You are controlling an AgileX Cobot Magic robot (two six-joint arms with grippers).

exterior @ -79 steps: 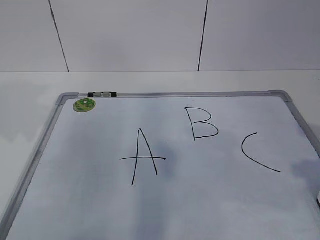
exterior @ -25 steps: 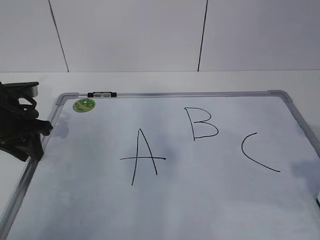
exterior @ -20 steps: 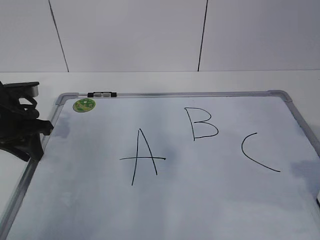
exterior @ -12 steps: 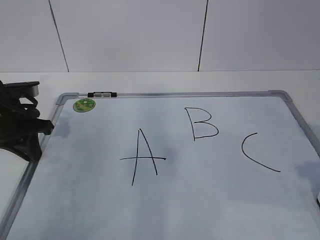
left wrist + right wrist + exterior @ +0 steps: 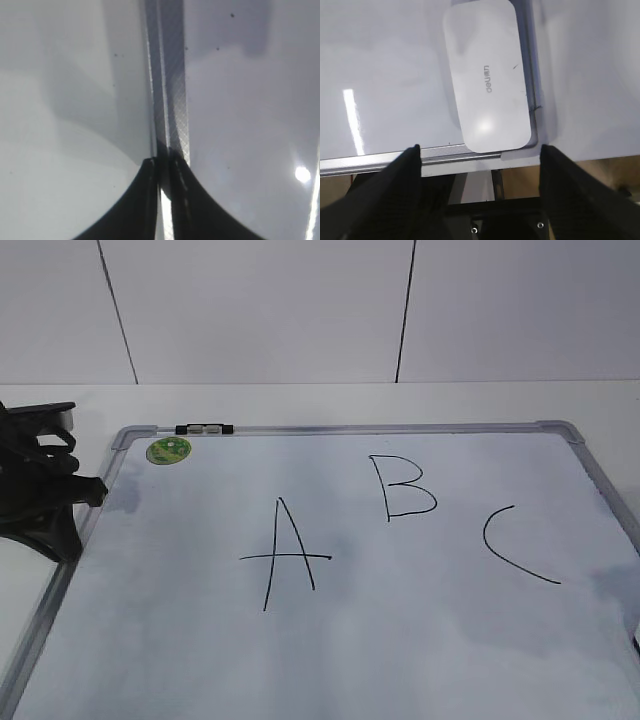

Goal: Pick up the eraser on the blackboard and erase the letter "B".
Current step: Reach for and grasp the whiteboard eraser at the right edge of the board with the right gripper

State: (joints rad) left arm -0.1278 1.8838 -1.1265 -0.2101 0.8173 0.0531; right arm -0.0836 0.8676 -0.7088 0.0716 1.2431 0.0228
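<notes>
The blackboard (image 5: 350, 428) lies flat with a black "A" (image 5: 285, 555), the letter "B" (image 5: 402, 487) and a "C" (image 5: 510, 545) on it. The eraser (image 5: 487, 75), white with grey lettering, lies in a corner of the board against the frame (image 5: 380, 161) in the right wrist view. Only its edge shows in the exterior view. My right gripper (image 5: 479, 150) is open, its fingers wide apart, just short of the eraser's near end. My left gripper (image 5: 85, 495) is shut and empty over the board's left frame (image 5: 170, 75), fingertips (image 5: 164, 162) together.
A round green magnet (image 5: 168, 450) and a black-and-white marker (image 5: 203, 428) sit at the board's far left corner. The white table (image 5: 320, 400) and a white wall lie behind. Beyond the board's corner the table edge drops to a black stand (image 5: 495, 220).
The left arm came into view at the board's left edge. Over the last second it has only shifted slightly. The letters are unchanged.
</notes>
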